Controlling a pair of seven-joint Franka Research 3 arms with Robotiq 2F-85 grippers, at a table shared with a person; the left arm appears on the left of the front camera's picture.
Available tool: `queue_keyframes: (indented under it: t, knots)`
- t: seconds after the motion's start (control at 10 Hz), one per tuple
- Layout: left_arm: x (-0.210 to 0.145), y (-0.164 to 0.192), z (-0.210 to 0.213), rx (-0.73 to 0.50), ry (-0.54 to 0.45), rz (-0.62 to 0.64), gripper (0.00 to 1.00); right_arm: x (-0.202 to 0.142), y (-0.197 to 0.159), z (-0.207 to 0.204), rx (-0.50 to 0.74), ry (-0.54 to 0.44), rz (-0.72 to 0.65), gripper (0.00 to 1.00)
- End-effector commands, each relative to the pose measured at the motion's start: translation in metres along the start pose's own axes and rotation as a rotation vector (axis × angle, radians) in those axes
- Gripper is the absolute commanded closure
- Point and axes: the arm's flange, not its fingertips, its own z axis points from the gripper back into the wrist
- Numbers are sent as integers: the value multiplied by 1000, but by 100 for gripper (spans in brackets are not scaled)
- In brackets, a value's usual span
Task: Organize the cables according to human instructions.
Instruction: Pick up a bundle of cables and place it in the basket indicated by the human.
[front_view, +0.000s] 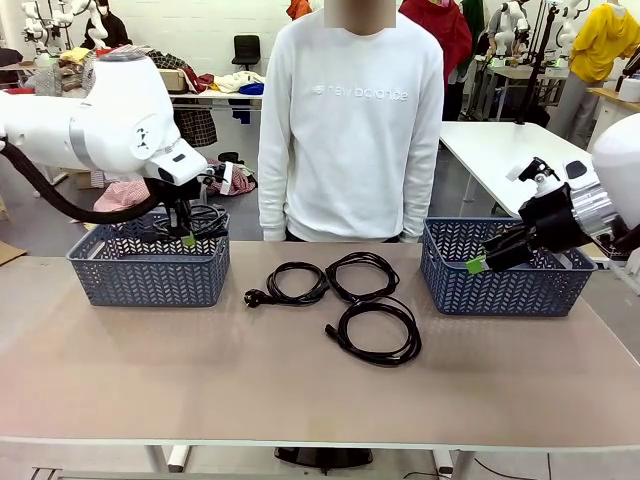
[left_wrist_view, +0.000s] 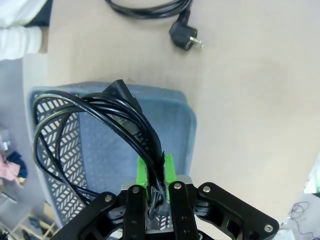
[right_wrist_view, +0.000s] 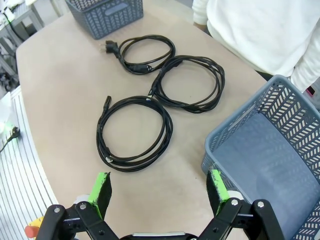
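Left wrist view: the left claw (left_wrist_view: 155, 167) is pressed together, its green pads pinching several strands of the held cable (left_wrist_view: 100, 107). From the pinch, this cord's black loops fan out over the inside of the left basket (left_wrist_view: 182, 130). One chunky plug end sits up near the basket's far rim. We cannot tell whether the lowest loops touch the basket floor. In the front view this claw hangs just above that basket, with the bundle drooping into it.

Right wrist view: the right claw (right_wrist_view: 159, 182) is spread wide and holds nothing. One green pad is over bare desk (right_wrist_view: 60, 90). The other is just beside the near corner of the right basket (right_wrist_view: 280, 165). In the front view this claw hovers in front of that basket's rim, on the side facing the middle of the desk.

Three more cords lie flat on the desk between the two baskets, each a round coil.
- The near cable (right_wrist_view: 134, 132) is closest to the robot's edge.
- The middle cable (right_wrist_view: 189, 82) lies beyond it, toward the person (right_wrist_view: 260, 30).
- The plug cable (right_wrist_view: 148, 54) lies just beside the middle cable, on the left-basket side, with its round plug pointing toward that basket.

The person, in a white sweatshirt, stands at the far edge of the desk, behind the coils.
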Motion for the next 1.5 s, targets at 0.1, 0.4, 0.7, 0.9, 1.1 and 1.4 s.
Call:
queue_keyframes:
  t: [0.1, 0.4, 0.7, 0.9, 1.1, 1.4]
  knots:
    - [-20, 22, -1, 41, -1, -47, 85, 1, -6, -5, 5, -32, 30, 0]
    - [-31, 28, -7, 27, 10, -45, 85, 1, -6, -5, 5, -32, 30, 0]
    - [-33, 31, -15, 39, 31, -35, 85, 1, -6, -5, 5, -32, 30, 0]
    - [-35, 32, -23, 42, 36, -39, 85, 1, -6, -5, 5, -32, 30, 0]
    - [-35, 33, -26, 25, 32, -50, 80, 1, -6, -5, 5, -32, 30, 0]
    - [-37, 36, -27, 11, 46, -44, 46, 1, -6, -5, 5, -32, 30, 0]
